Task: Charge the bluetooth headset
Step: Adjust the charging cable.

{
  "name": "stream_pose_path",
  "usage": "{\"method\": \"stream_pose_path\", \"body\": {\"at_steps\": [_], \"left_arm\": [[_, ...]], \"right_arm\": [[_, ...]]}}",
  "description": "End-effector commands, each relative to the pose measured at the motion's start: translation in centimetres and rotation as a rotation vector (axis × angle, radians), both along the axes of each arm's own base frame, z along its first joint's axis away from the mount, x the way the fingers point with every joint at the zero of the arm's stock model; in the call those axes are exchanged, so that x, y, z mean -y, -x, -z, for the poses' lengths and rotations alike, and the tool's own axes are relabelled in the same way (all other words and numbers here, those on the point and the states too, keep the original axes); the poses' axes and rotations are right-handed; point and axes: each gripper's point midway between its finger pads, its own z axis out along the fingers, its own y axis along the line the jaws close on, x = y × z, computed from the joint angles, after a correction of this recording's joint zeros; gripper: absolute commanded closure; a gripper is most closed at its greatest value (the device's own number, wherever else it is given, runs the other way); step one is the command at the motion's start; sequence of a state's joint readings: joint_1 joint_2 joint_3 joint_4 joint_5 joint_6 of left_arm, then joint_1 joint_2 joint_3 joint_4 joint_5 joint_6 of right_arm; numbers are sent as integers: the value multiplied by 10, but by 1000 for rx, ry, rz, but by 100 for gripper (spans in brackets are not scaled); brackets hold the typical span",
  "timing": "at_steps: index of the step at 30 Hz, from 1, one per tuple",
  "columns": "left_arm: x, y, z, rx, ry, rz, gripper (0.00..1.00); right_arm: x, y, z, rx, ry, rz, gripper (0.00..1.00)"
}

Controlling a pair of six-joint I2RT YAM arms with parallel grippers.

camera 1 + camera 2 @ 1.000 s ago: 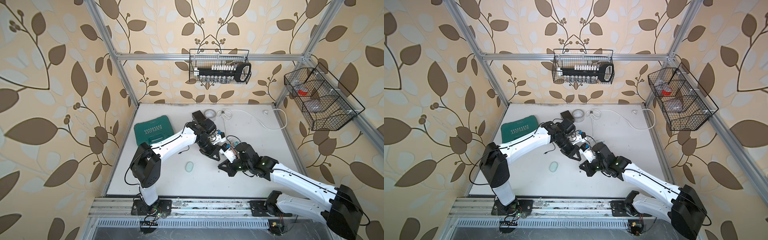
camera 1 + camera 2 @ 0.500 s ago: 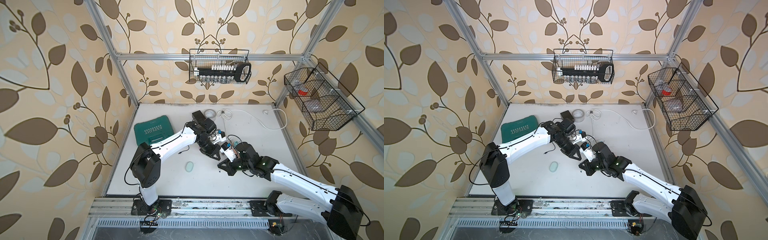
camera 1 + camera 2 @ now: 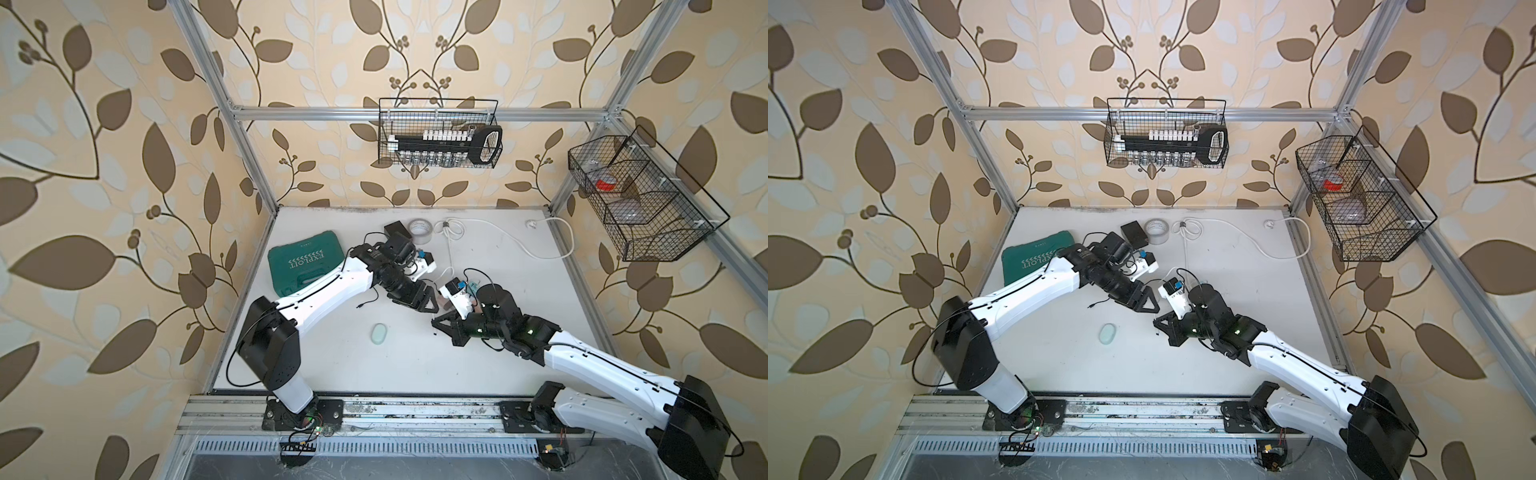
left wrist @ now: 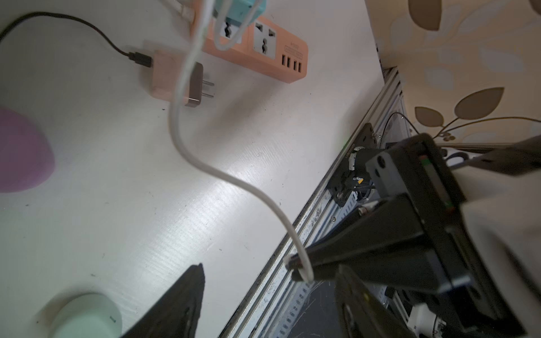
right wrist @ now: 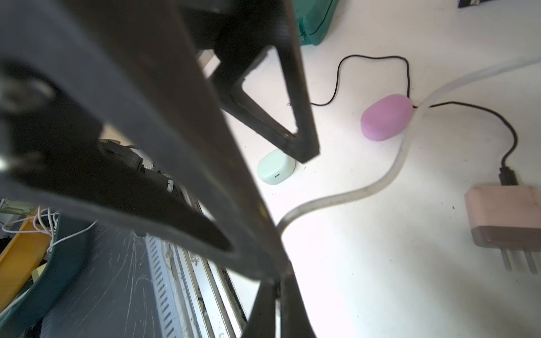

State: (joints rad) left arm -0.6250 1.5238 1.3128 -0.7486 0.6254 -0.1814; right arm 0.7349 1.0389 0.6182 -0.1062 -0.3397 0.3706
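Observation:
Two small oval cases lie on the white table, a mint-green one (image 3: 379, 333) (image 5: 276, 166) and a purple one (image 5: 386, 117). I cannot tell which is the bluetooth headset. My right gripper (image 4: 298, 266) (image 3: 440, 326) is shut on the end of a white cable (image 4: 187, 140), above the middle of the table. My left gripper (image 4: 269, 304) (image 3: 419, 297) stands open just beside it with nothing between its fingers. A pink plug adapter (image 4: 172, 77) with a thin black cable (image 5: 339, 67) lies loose next to an orange power strip (image 4: 263, 49).
A green tool case (image 3: 305, 270) lies at the left. A black box (image 3: 397, 229) and a tape roll (image 3: 419, 228) sit at the back. Wire baskets hang on the back wall (image 3: 438, 133) and the right wall (image 3: 640, 199). The metal front rail (image 4: 322, 204) runs along the table's front edge, well away from both grippers.
My left gripper has opened and let go of the white cable. My right gripper has closed on the cable's end. Both arms have stayed nearly in place.

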Motion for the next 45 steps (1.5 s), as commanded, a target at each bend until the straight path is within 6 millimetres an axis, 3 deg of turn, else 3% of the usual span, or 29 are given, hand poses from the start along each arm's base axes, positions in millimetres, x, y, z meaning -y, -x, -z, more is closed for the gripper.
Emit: {"method": "stream_pose_path", "body": {"at_steps": [1,5,6,9,13,18,25,29,36,41,45], "left_arm": [[-20,-5,-53,153,134,-130,25],[-46,-1,-67,245,139,-218,6],[-50,0,-69,254,132,-232,6],[-60,2,-74,278,133,-275,13],[-62,15,-79,284,242,-307,27],[-65,21,-78,301,397,-373,33],[-53,21,-77,281,560,-367,39],[-46,19,-82,285,666,-353,40],[-22,25,-83,271,722,-262,55],[-6,35,-87,274,753,-196,53],[-2,35,-87,270,762,-187,56]], "right_arm": [[-4,-11,-16,33,-68,46,96],[-9,-14,-20,35,-86,38,96],[-10,-13,-20,35,-89,34,96],[-11,-15,-29,41,-137,51,96],[-14,-17,-55,55,-236,72,95],[-15,-19,-89,68,-381,102,95],[-11,-18,-116,69,-529,136,94],[-6,-19,-120,73,-574,163,94],[-3,-22,-118,67,-619,197,94],[0,-25,-117,69,-626,219,94],[1,-24,-119,70,-639,220,94]]}}
